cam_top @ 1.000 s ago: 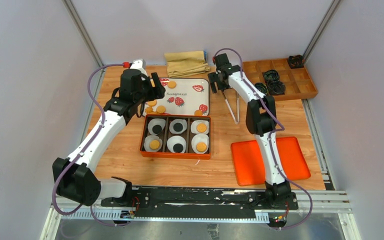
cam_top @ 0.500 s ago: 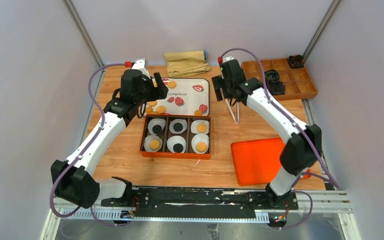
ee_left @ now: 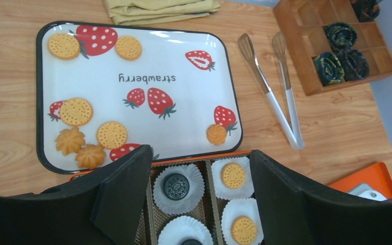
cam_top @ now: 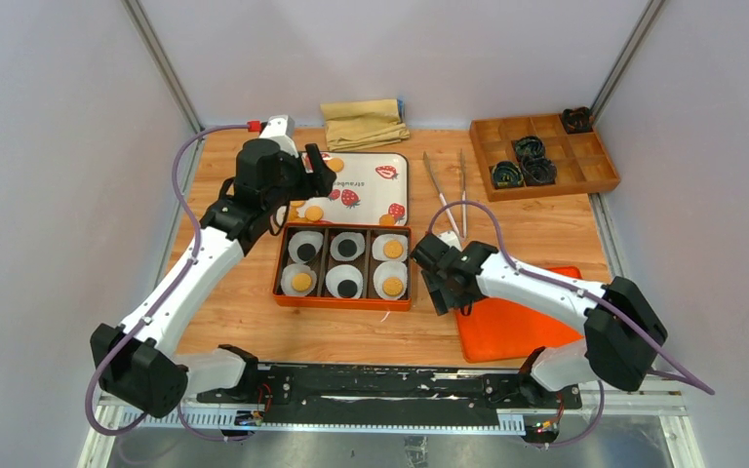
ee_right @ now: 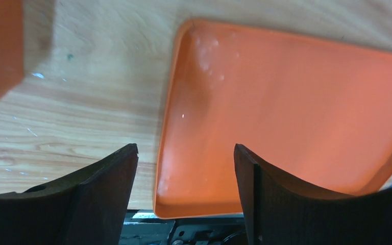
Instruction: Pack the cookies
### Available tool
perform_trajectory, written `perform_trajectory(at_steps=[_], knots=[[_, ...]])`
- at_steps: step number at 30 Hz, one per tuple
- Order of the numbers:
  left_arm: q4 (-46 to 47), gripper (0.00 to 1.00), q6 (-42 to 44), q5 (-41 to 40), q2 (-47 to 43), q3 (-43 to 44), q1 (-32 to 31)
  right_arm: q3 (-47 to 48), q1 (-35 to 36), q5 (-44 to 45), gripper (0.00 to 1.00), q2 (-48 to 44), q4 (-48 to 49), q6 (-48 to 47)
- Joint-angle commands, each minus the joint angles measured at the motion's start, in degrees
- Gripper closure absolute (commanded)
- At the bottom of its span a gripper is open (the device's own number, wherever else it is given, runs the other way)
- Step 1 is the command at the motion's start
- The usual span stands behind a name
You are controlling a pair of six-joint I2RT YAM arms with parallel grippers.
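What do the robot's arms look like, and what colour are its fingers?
Both arms are smooth white tubes joined by chunky black joints. The left arm and right arm each carry a thin purple cable looping alongside; the left one's ends at a small red plug. The fingers are flat, black wedges, two on each arm.

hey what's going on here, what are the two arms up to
Two robot arms are packing cookies. The orange box has a cookie in all six paper cups; more cookies lie loose on the strawberry tray. The left gripper hangs open and empty above the tray. The right gripper, also open and empty, is at a corner of the flat orange lid. The tongs lie on the table.
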Motion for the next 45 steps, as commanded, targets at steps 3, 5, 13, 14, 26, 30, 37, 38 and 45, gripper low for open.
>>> perform_trajectory(at_steps=[3,5,13,14,26,30,37,38,45], knots=[[-0.24,0.23,-0.29,-0.41,-3.41,-0.78,-1.09,-6.02,1.59,-0.71,0.29,-2.67,2.36,7.78],[-0.76,0.23,-0.33,-0.83,-3.92,-0.77,-1.09,-7.10,1.59,-1.23,0.30,-2.12,4.83,7.47],[-1.89,0.23,0.36,-2.01,-5.24,-0.98,-1.10,-10.41,1.30,-4.38,0.35,1.49,12.78,7.46],[-1.95,0.23,0.41,-2.09,-5.26,-1.02,-1.10,-10.61,1.15,-4.62,0.38,1.99,13.26,7.42],[-2.19,0.23,0.63,-2.15,-5.16,-0.86,-1.09,-9.73,0.44,-4.11,0.94,5.02,14.89,7.93],[-2.42,0.23,0.72,-2.28,-5.17,-0.87,-1.09,-5.96,0.44,-1.36,1.00,4.33,9.99,8.05],[-2.20,0.23,0.76,-2.41,-4.63,-1.02,-1.10,4.02,0.93,-1.02,1.00,-3.21,-0.71,5.95],[-2.05,0.23,0.73,-2.33,-4.48,-1.06,-1.12,5.64,0.97,-1.23,1.00,-4.95,-1.84,5.24],[-0.49,0.23,-0.01,-0.53,-3.12,-1.08,-1.14,17.43,0.97,-4.26,1.00,-12.16,-4.18,1.54]])
